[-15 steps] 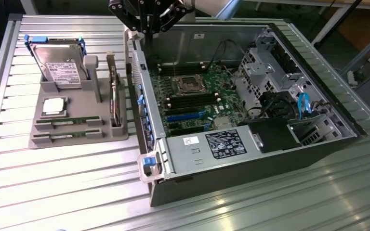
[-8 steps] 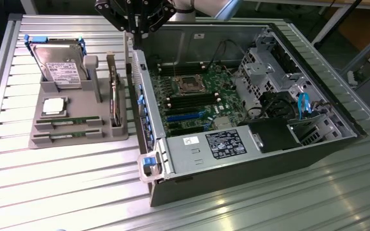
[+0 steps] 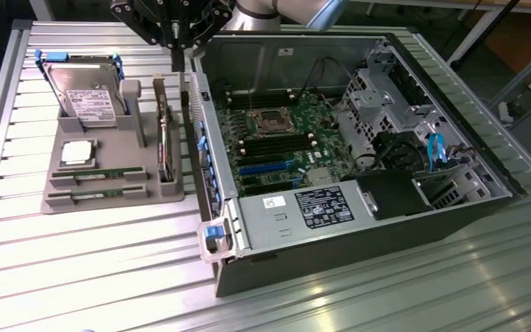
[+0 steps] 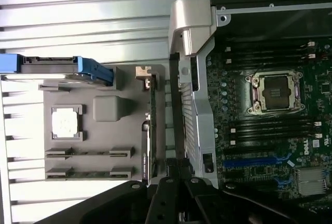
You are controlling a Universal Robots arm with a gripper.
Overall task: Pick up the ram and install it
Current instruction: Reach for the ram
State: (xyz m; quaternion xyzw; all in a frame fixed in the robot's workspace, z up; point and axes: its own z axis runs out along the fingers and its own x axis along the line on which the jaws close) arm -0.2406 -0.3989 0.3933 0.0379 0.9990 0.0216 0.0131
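Two ram sticks, thin green strips, stand on edge in slots at the near end of the grey holder: one (image 3: 99, 173) (image 4: 88, 154) and a look-alike beside it (image 3: 97, 194) (image 4: 88, 172). My gripper (image 3: 177, 66) (image 4: 178, 182) hangs high over the strip between the holder and the computer case wall, well away from both sticks. Its black fingers are shut together with nothing between them. Inside the case, the motherboard (image 3: 279, 138) shows long dark memory slots (image 4: 272, 129) on either side of the processor socket (image 4: 275, 92).
The grey holder (image 3: 160, 192) also carries a hard drive (image 3: 86, 100) in a blue-edged frame, a square silver processor (image 3: 78, 152) and a dark expansion card (image 3: 164, 138) standing on edge. The open case (image 3: 367, 228) takes up the exterior view's right, with cables and a drive cage.
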